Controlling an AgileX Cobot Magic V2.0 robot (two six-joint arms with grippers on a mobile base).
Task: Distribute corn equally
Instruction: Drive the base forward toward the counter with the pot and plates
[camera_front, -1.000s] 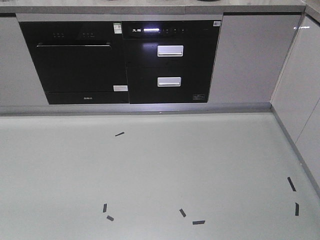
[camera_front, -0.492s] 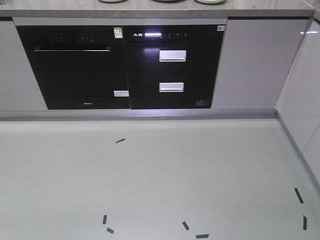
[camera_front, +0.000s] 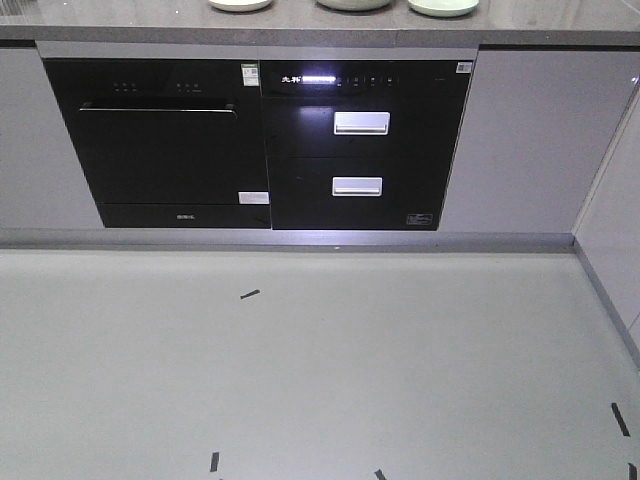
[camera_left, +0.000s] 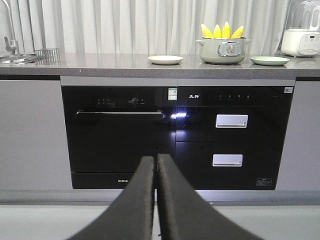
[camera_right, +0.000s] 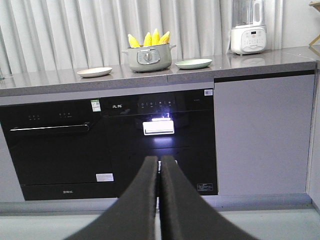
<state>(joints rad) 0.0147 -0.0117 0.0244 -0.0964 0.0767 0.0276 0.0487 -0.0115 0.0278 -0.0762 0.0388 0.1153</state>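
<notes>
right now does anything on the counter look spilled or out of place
Nothing stands out. The corn stands upright in the pot, with a cream plate and a green plate flat either side; no spill shows.

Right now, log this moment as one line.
corn: four cobs in pot | white plate, green plate: no corn | left pincer: shut | right pincer: shut

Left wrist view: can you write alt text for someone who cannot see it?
Four yellow corn cobs stand upright in a pale green pot on a grey kitchen counter, with a cream plate to its left and a green plate to its right. Below are black built-in appliances, and the left gripper, shut and empty, fills the bottom foreground.
</notes>
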